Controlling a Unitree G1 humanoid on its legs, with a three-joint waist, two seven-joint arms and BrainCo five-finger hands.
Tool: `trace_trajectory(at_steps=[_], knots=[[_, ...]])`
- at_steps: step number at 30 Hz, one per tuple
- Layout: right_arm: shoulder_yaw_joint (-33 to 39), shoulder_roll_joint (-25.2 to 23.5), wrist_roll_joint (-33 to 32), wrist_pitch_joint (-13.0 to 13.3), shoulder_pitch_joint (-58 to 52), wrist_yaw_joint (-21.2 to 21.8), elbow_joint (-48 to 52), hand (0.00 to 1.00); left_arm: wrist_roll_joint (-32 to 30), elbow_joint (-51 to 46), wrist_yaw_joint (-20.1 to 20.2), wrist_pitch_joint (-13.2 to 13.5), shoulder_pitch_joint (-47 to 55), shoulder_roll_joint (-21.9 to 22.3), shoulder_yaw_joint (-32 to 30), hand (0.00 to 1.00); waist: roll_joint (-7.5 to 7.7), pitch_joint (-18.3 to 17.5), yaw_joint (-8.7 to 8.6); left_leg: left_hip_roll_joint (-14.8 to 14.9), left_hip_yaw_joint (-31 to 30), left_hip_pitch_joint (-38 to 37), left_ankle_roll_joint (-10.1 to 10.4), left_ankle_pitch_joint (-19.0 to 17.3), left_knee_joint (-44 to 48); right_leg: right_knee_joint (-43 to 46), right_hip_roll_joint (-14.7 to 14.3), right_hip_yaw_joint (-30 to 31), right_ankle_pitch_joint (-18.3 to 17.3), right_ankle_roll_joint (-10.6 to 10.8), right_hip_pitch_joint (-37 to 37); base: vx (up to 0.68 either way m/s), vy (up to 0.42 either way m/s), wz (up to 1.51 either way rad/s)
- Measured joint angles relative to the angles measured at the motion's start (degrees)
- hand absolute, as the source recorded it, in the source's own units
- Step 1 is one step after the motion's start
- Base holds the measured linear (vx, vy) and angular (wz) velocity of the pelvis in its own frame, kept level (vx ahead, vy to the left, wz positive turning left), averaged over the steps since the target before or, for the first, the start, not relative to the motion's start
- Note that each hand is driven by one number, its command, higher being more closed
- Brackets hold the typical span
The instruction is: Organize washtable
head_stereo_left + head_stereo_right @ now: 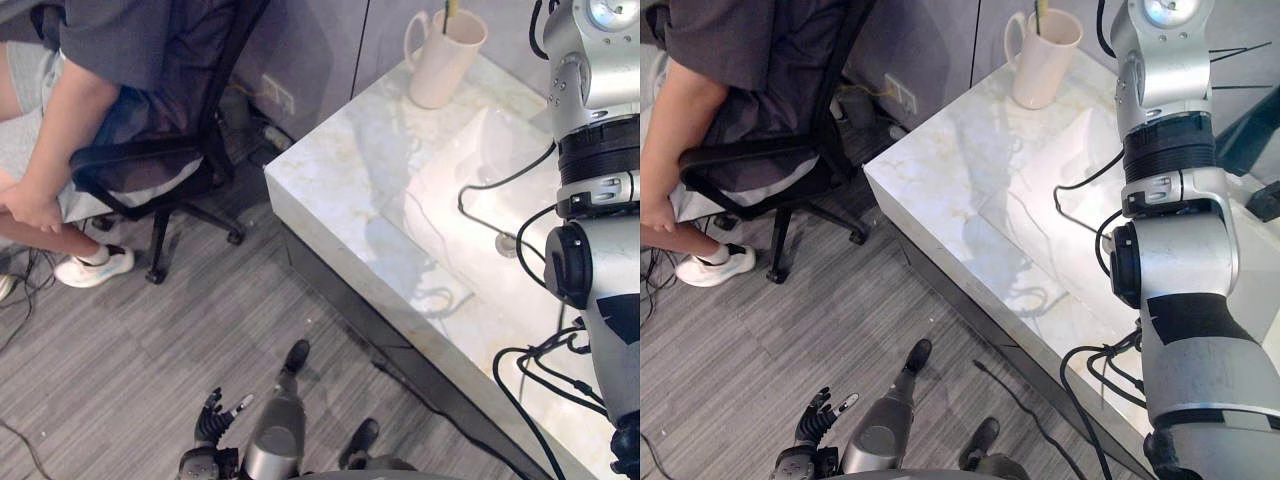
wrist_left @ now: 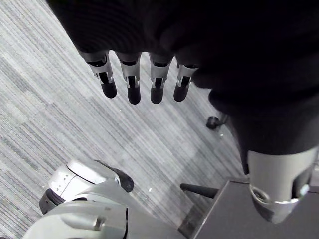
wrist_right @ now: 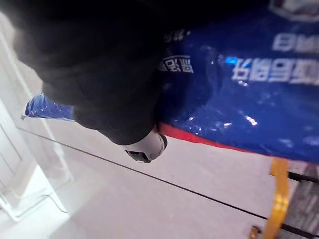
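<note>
A cream mug (image 1: 443,60) is seen on the white, faintly veined marble desk (image 1: 340,165). The floor (image 1: 120,350) is streaked grey. A glossy blue packet (image 3: 249,109) is edged red.

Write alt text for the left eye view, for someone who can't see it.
A white marble washtable with a sunken basin holds a cream mug at its far corner. The robot's left hand hangs open above the grey floor, and a person sits in a black office chair beyond.
</note>
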State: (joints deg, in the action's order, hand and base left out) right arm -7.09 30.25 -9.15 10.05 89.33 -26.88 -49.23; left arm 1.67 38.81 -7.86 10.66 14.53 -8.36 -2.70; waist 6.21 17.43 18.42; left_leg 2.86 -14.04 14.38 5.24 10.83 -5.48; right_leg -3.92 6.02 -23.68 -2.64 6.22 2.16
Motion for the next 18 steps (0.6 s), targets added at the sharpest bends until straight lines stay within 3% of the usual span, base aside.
trace_trajectory(at_steps=[4, 18], knots=[[-2.4, 2.9, 2.9, -0.5, 1.5, -2.5, 0.0, 1.0, 0.4, 0.0, -1.0, 0.9, -0.8, -0.5, 1.1, 0.0, -0.02, 2.1, 1.22, 0.0, -0.1, 1.2, 0.0, 0.0, 0.0, -0.2, 0.0, -0.2, 0.0, 0.0, -0.9, 0.01, 0.004, 0.0], [-4.8, 4.6, 4.7, -1.6, 6.2, -5.8, -3.7, 1.0, 0.5, 0.0, -1.3, 1.8, -2.6, -2.0, 4.5, 0.0, -0.19, 5.1, 1.66, -0.7, -2.0, 3.9, 0.1, 0.1, 0.0, -0.4, 0.1, -2.7, -0.2, 0.3, -2.5, 0.01, 0.028, 0.08]])
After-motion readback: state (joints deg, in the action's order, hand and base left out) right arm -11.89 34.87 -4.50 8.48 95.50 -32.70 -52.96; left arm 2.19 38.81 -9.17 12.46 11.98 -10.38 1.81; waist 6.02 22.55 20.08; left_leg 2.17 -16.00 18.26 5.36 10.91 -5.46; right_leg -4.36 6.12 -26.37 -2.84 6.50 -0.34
